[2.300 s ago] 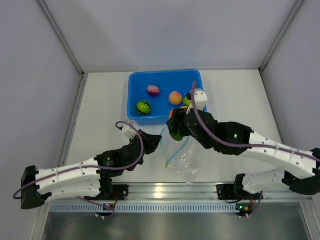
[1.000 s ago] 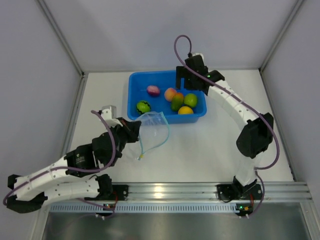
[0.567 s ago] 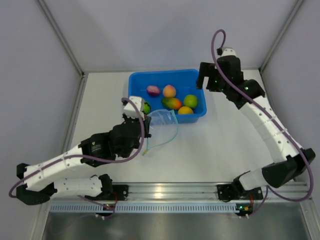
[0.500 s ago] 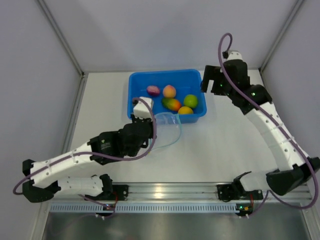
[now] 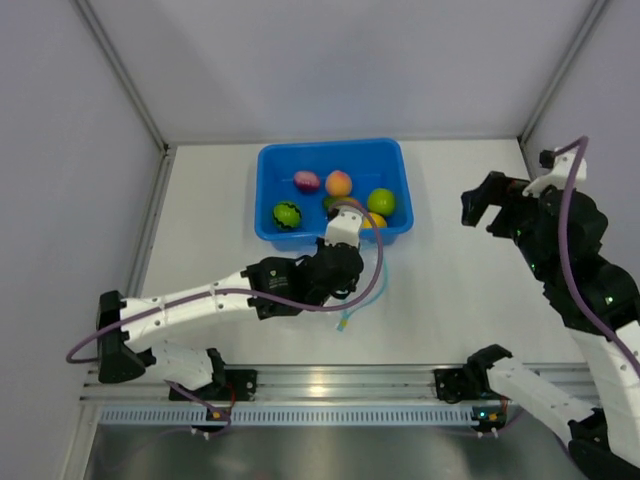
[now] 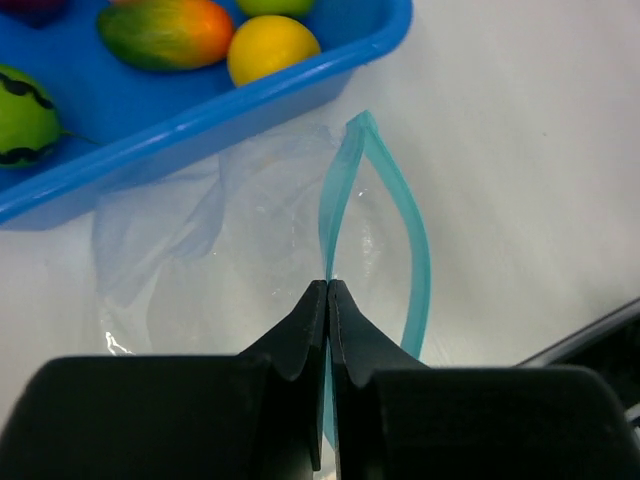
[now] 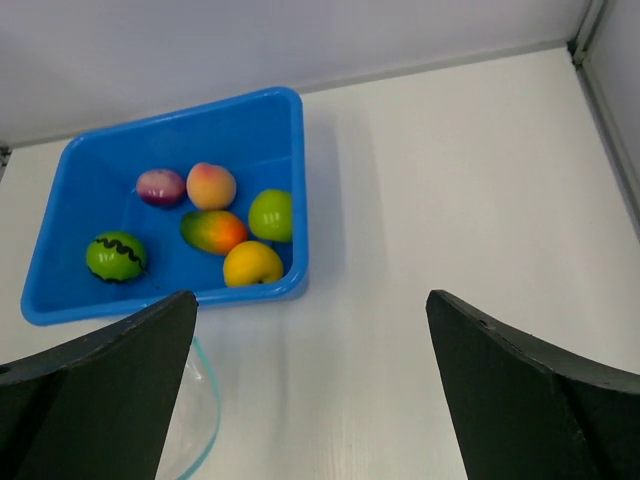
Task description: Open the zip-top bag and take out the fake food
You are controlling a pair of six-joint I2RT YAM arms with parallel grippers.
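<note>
The zip-top bag point(image 6: 240, 250) is clear with a teal zipper strip point(image 6: 412, 250), its mouth open. It hangs from my left gripper in front of the blue tub, and no fruit shows inside it. My left gripper point(image 6: 328, 285) is shut on one side of the zipper strip; from above it point(image 5: 355, 283) sits just in front of the tub. The fake food lies in the tub: purple point(image 7: 160, 187), peach point(image 7: 211, 185), lime green point(image 7: 270, 215), red-yellow point(image 7: 215, 231), yellow point(image 7: 252, 265) and dark green striped point(image 7: 117, 256). My right gripper point(image 7: 310, 300) is wide open and empty, raised at the right point(image 5: 482, 206).
The blue tub point(image 5: 272, 160) stands at the back middle of the white table. Grey walls close the table at the back and both sides. A metal rail point(image 5: 330, 380) runs along the near edge.
My left gripper has carried the bag rightward along the tub's front. My right arm has drawn back from the tub to the right side, open and empty.
</note>
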